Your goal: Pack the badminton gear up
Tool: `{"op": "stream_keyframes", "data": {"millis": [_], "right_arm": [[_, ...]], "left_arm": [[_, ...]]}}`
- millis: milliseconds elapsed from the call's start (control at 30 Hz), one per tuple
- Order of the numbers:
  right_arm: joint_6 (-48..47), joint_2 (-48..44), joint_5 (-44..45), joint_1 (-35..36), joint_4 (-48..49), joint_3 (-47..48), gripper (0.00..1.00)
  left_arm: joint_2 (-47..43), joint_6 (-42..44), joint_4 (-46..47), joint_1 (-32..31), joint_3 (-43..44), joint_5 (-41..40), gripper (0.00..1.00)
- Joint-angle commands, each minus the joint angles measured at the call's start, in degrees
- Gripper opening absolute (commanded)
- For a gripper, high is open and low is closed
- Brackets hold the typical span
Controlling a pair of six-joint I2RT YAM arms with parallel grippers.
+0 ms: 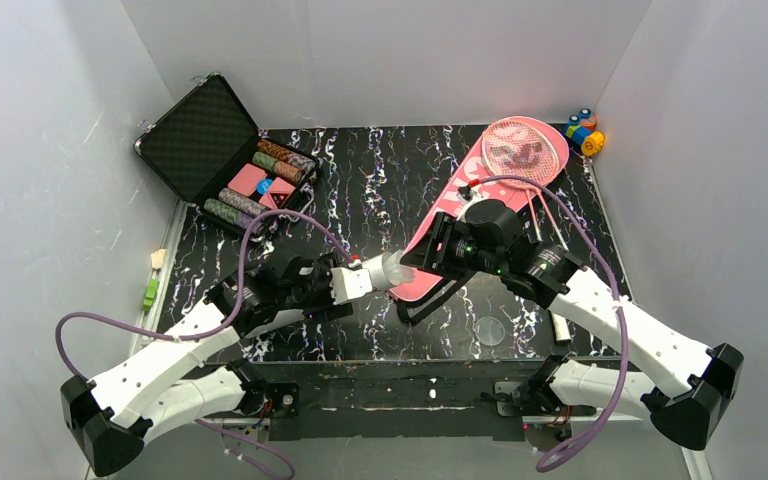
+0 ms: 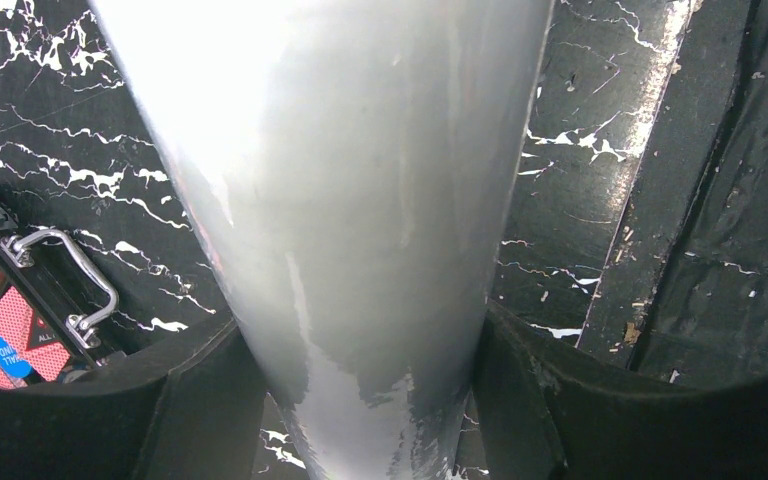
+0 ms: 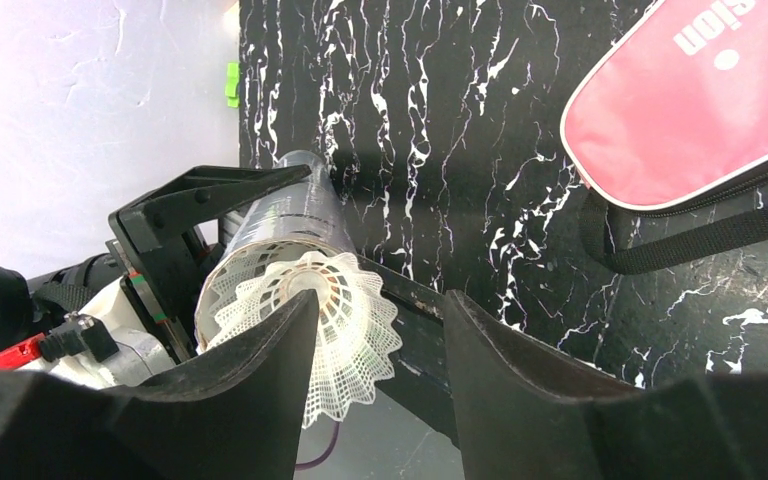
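Observation:
My left gripper (image 1: 345, 282) is shut on the long pale tube (image 1: 385, 270) and holds it level above the table; in the left wrist view the tube (image 2: 340, 200) fills the space between the fingers (image 2: 210, 400). In the right wrist view the white shuttlecock (image 3: 345, 315) sits at the tube's (image 3: 285, 215) open mouth with its skirt sticking out. My right gripper (image 3: 380, 300) is open just in front of it, its left finger partly covering the shuttlecock. The pink bag (image 1: 450, 215) lies behind, with a pink-framed racket head (image 1: 523, 148) on its far end.
An open black case with poker chips (image 1: 225, 150) stands at the back left. Small coloured toys (image 1: 585, 130) sit at the back right corner. The bag's black strap (image 3: 700, 240) trails on the table. A clear round disc (image 1: 490, 330) and a small white piece (image 1: 560, 327) lie near the front right.

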Motion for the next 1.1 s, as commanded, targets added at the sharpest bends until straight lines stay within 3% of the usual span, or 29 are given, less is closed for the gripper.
{"op": "stream_keyframes", "data": {"millis": [0,500,833,1067], "right_arm": [[-1.34,-0.43,-0.02,0.16,-0.63,1.92,0.58],[-5.63,10.53,-7.18,0.54,-8.24,7.68,0.57],[-6.22,13.63,-7.78,2.65,-4.76,7.83,0.60],[-5.08,16.19,-8.86,3.75,-2.63,8.80,0.68]], "left_arm": [[-1.15,-0.19,2.09,0.16,2.14,0.90,0.47],[-1.17,-0.19,2.13,0.32,3.00,0.77,0.47],[-0.49,-0.57,2.18,0.42,4.36,1.00,0.47],[-0.20,-0.85,2.25,0.49,4.83,1.23,0.47]]}}
